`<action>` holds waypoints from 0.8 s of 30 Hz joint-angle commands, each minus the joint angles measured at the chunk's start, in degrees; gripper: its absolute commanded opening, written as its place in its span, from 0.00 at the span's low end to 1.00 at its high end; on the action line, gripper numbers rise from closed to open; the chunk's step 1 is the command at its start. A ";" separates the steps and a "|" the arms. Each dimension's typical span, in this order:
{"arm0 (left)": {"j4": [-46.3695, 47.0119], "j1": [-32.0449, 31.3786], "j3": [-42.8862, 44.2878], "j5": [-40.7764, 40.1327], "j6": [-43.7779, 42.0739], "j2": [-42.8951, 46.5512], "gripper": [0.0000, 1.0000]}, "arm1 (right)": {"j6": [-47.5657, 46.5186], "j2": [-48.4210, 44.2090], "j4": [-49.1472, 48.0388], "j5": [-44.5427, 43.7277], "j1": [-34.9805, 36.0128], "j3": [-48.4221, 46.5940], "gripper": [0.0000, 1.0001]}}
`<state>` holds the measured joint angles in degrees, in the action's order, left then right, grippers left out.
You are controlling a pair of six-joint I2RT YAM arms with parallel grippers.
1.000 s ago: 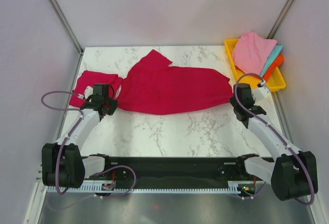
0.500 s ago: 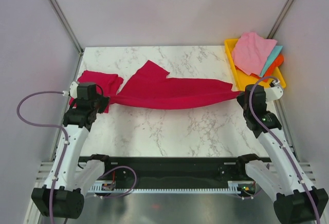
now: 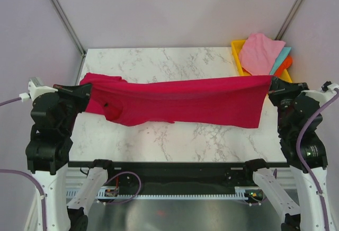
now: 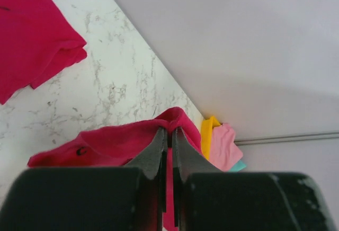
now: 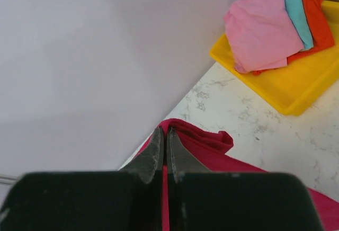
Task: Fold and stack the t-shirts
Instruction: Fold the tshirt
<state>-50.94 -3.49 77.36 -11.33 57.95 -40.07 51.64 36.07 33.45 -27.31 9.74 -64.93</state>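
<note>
- Two pincers, each pressed together on cloth: the left pincer (image 3: 80,90) and the right pincer (image 3: 270,85) pinch opposite ends of the held t-shirt (image 3: 185,101), which is stretched in the air between them above the bench (image 3: 212,142).
- The second t-shirt (image 4: 32,35) lies on the bench at the left rear, partly hidden behind the hanging one in the top view.
- Risk: each pinch has only a thin edge of fabric. If I spread the arms wider, I judge a corner could slip out and the shirt drop in a heap.
- Risk: the lower hem sags unevenly, with a bunched lobe left of centre. Laying it down like this would likely set a wrinkle.
- Risk: swinging the hem rearward could snag the second t-shirt.
- Edges: the right pincer is close to the yellow tray (image 3: 237,61) and its pink cloth (image 3: 259,51). Both arms are near the side walls (image 3: 32,45).
- Room: bare marble at centre and front looks the best place to lower.
</note>
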 commanded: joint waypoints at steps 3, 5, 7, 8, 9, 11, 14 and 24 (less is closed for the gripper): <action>-1.62 0.41 5.34 1.22 -0.48 -8.78 0.02 | 0.04 6.54 0.83 -2.66 -0.25 -4.41 0.00; -0.75 0.41 6.04 1.66 0.57 -13.77 0.02 | 0.83 10.83 -0.66 -2.22 -0.25 -4.68 0.00; 0.39 0.41 6.22 2.19 1.28 -17.65 0.02 | 1.97 13.74 -2.33 -1.00 -0.25 -4.68 0.00; 1.88 0.50 6.92 2.37 1.89 -21.32 0.02 | 2.24 16.98 -4.17 -0.73 -0.33 -4.77 0.00; 2.33 0.50 7.88 2.37 1.99 -23.97 0.02 | 2.76 18.66 -5.05 -0.38 -0.25 -5.38 0.00; 2.77 0.58 13.47 2.89 1.81 -28.54 0.02 | 3.56 24.27 -6.99 1.11 -0.51 -7.05 0.00; 2.69 1.20 26.02 6.31 -0.63 -39.70 0.02 | 4.17 32.26 -8.92 6.63 -2.43 -13.19 0.00; 11.81 2.78 46.48 11.15 -2.67 -54.31 0.02 | 8.12 49.61 -22.28 30.81 -13.51 -26.83 0.00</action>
<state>-46.68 -1.63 120.95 -2.79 57.34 -93.23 57.19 82.63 19.53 -5.78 -1.85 -88.73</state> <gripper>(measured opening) 0.052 0.021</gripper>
